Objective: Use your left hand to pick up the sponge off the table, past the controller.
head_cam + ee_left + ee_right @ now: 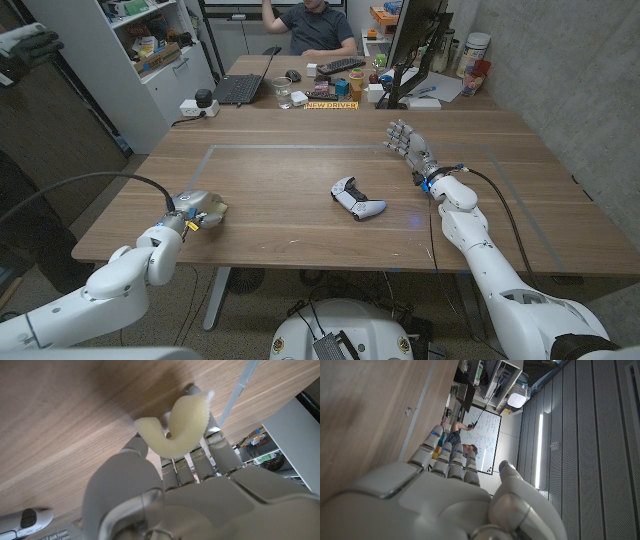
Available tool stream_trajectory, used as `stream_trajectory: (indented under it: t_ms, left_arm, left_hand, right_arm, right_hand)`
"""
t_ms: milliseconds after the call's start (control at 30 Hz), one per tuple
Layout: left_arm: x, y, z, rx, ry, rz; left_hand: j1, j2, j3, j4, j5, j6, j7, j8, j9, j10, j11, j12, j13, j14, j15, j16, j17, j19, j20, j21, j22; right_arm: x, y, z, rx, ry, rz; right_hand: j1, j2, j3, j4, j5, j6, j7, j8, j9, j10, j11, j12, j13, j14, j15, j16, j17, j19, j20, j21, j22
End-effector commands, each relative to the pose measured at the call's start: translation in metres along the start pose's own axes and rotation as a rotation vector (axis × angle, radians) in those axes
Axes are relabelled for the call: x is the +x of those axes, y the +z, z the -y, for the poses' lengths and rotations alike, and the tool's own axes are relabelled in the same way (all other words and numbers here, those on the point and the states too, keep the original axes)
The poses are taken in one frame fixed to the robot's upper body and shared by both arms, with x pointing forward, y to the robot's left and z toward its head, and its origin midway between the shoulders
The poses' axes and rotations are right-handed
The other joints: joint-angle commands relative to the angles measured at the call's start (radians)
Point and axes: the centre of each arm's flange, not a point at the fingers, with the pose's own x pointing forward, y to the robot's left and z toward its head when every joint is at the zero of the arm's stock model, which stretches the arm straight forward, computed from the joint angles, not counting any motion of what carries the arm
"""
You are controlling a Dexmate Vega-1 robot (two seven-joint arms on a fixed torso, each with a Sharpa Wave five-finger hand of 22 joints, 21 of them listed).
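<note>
Nearest the robot, on its own left side close to the table's [300, 240] front edge, the left hand [197, 210] has the sponge [176, 427]. In the left wrist view the fingers [192, 462] are curled around the pale yellow sponge, which is squeezed into a bent, hooked shape between fingers and thumb, so the hand is closed on it with little gap left. The wood grain runs close behind the sponge; whether it has left the table or is pressed against it cannot be told from these pictures.

The relation that matters is simple: the sponge lies within the left hand's own grasp, in front of its palm and not off to one side, so no reach is needed. Its long axis is hard to name now that it is bent. My reading is that the pick is at the lift stage, and what remains is to raise the hand straight up without loosening the grip.

Farther out, near the middle of the table, the white and black game controller [357, 198] lies well apart from the left hand, toward the robot's right.

Beyond it on the right side, the right hand [407, 143] is raised off the wood with fingers spread and straight, holding nothing; it is far from the sponge.

A person sits at a cluttered desk behind the table.
</note>
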Motion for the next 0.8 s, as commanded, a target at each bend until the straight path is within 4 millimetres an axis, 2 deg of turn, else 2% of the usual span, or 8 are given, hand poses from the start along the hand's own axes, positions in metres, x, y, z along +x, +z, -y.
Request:
stream_trajectory:
  t_ms: [33, 100, 133, 167, 233, 333, 500, 800]
  left_arm:
    - [-0.007, 0.003, -0.004, -0.003, 0.223, -0.007]
    - [-0.015, 0.003, -0.003, -0.008, 0.377, -0.026]
    - [-0.016, 0.004, -0.004, -0.007, 0.400, -0.038]
    - [-0.017, 0.004, -0.005, 0.002, 0.409, -0.029]
    - [-0.020, 0.005, -0.006, 0.005, 0.470, -0.029]
    - [-0.024, 0.004, -0.009, -0.024, 0.531, -0.016]
    - [-0.026, 0.004, -0.019, -0.059, 0.501, -0.001]
    - [-0.032, 0.011, -0.041, -0.057, 0.560, 0.022]
  left_hand:
    - [0.140, 0.040, 0.033, -0.008, -0.005, 0.095, 0.000, 0.010, 0.005, 0.089, 0.005, 0.024, 0.023, 0.140, -0.173, 0.032, 0.014, 0.057, -0.053, 0.055, 0.009]
    - [0.218, 0.047, 0.025, -0.007, -0.004, 0.193, -0.003, 0.031, 0.012, 0.162, -0.006, 0.046, 0.039, 0.230, -0.174, 0.060, 0.024, 0.067, -0.075, 0.097, 0.021]
    - [0.229, 0.052, 0.022, -0.002, -0.005, 0.224, 0.002, 0.039, 0.014, 0.189, -0.009, 0.055, 0.045, 0.255, -0.173, 0.066, 0.025, 0.072, -0.078, 0.110, 0.024]
    - [0.246, 0.066, 0.013, 0.010, -0.006, 0.275, 0.000, 0.050, 0.016, 0.260, -0.010, 0.078, 0.062, 0.335, -0.171, 0.084, 0.027, 0.081, -0.089, 0.146, 0.031]
    - [0.255, 0.067, 0.005, 0.012, -0.006, 0.290, 0.008, 0.050, 0.017, 0.297, -0.003, 0.090, 0.077, 0.389, -0.169, 0.097, 0.032, 0.088, -0.094, 0.173, 0.035]
    - [0.261, 0.063, 0.000, 0.011, -0.007, 0.307, 0.024, 0.053, 0.017, 0.315, 0.001, 0.096, 0.087, 0.414, -0.169, 0.103, 0.037, 0.094, -0.097, 0.191, 0.037]
    - [0.269, 0.057, -0.007, 0.009, -0.006, 0.323, 0.037, 0.052, 0.017, 0.332, 0.006, 0.100, 0.099, 0.435, -0.169, 0.102, 0.036, 0.108, -0.104, 0.215, 0.039]
    - [0.279, 0.052, -0.010, 0.006, -0.006, 0.332, 0.044, 0.049, 0.016, 0.341, 0.012, 0.101, 0.110, 0.446, -0.169, 0.095, 0.030, 0.114, -0.106, 0.234, 0.040]
  right_arm:
    - [0.005, -0.002, 0.002, 0.002, 0.003, -0.003]
    - [0.005, -0.002, 0.002, 0.001, 0.003, -0.005]
    - [0.005, -0.002, 0.002, 0.001, 0.002, -0.005]
    - [0.006, -0.003, 0.002, 0.003, 0.003, -0.005]
    - [0.006, -0.003, 0.002, 0.000, 0.002, -0.008]
    - [0.007, -0.003, 0.002, -0.002, 0.005, -0.009]
    - [0.008, -0.002, 0.002, 0.001, 0.006, -0.006]
    - [0.008, -0.002, 0.001, 0.002, 0.010, -0.003]
  right_hand:
    - [-0.011, -0.004, 0.000, 0.009, 0.007, 0.012, 0.002, 0.009, 0.004, 0.010, 0.000, 0.008, 0.005, 0.010, 0.001, 0.010, 0.002, 0.004, 0.000, 0.007, 0.003]
    - [-0.012, -0.004, 0.000, 0.009, 0.007, 0.011, 0.002, 0.009, 0.004, 0.011, 0.001, 0.009, 0.005, 0.010, 0.001, 0.010, 0.002, 0.005, 0.000, 0.007, 0.003]
    - [-0.013, -0.004, 0.000, 0.010, 0.007, 0.012, 0.002, 0.009, 0.004, 0.011, 0.002, 0.009, 0.005, 0.010, 0.000, 0.010, 0.002, 0.005, 0.000, 0.008, 0.003]
    - [-0.013, -0.004, -0.001, 0.010, 0.007, 0.013, 0.003, 0.010, 0.004, 0.011, 0.002, 0.009, 0.005, 0.010, 0.000, 0.009, 0.002, 0.005, 0.000, 0.007, 0.003]
    - [-0.014, -0.004, -0.001, 0.011, 0.007, 0.014, 0.003, 0.010, 0.004, 0.011, 0.002, 0.009, 0.005, 0.011, 0.000, 0.009, 0.002, 0.006, 0.000, 0.008, 0.003]
    - [-0.016, -0.005, -0.001, 0.012, 0.008, 0.014, 0.003, 0.010, 0.004, 0.013, 0.001, 0.009, 0.005, 0.010, 0.001, 0.009, 0.002, 0.006, -0.001, 0.008, 0.003]
    - [-0.018, -0.005, -0.002, 0.013, 0.008, 0.014, 0.004, 0.010, 0.004, 0.013, 0.000, 0.009, 0.005, 0.011, 0.001, 0.009, 0.001, 0.007, -0.001, 0.008, 0.003]
    - [-0.021, -0.006, -0.002, 0.014, 0.009, 0.014, 0.004, 0.009, 0.004, 0.013, 0.004, 0.009, 0.005, 0.011, 0.001, 0.008, 0.001, 0.008, -0.002, 0.007, 0.003]
